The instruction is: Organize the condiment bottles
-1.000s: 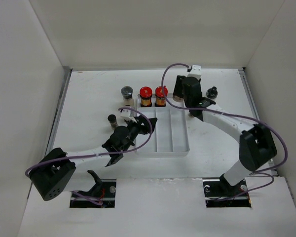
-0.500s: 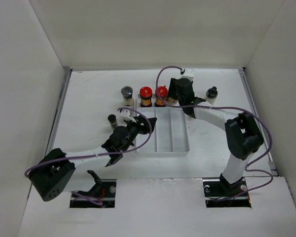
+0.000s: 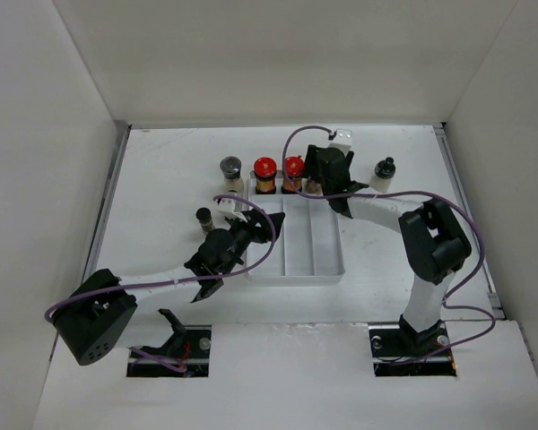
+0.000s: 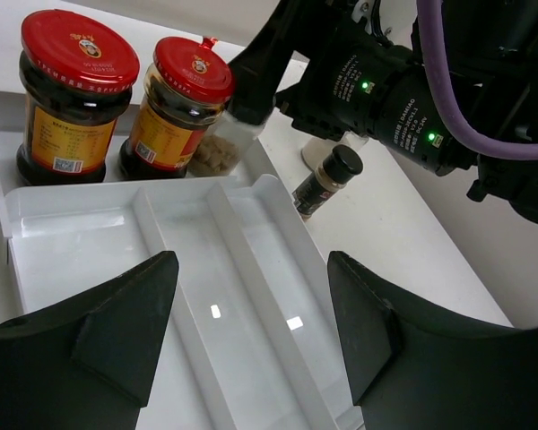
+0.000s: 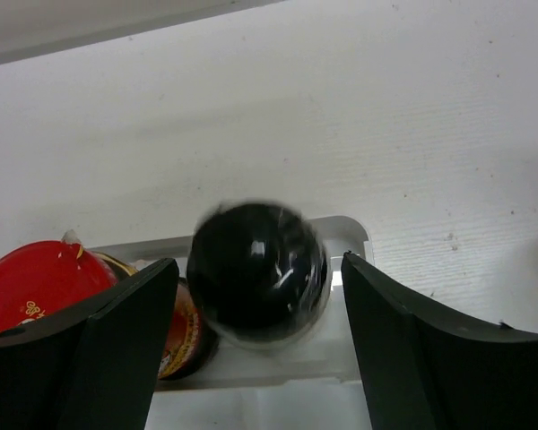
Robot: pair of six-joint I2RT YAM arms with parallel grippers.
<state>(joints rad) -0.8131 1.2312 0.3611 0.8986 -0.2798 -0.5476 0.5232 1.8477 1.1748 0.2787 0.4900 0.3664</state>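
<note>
Two red-capped jars (image 3: 265,173) (image 3: 293,170) with brown contents stand at the back of the white tray (image 3: 327,260); both show in the left wrist view (image 4: 72,98) (image 4: 184,107). My right gripper (image 3: 316,184) (image 5: 257,264) is open and straddles a black-capped jar (image 5: 257,271) with pale contents (image 4: 217,152) in the tray's back right corner, with small gaps on both sides. My left gripper (image 3: 271,222) (image 4: 251,260) is open and empty above the tray's left side. A grey-lidded jar (image 3: 230,170), a small dark bottle (image 3: 203,219) and a black-capped pale bottle (image 3: 385,170) stand on the table.
A slim dark bottle with a black cap (image 4: 327,184) stands on the table just right of the tray, under my right arm. The tray's three lanes (image 4: 251,296) run toward me. White walls close in the table at the back and sides.
My right gripper has moved left along the tray's back edge to beside the right red-capped jar, and its arm has folded in. The left arm has not moved.
</note>
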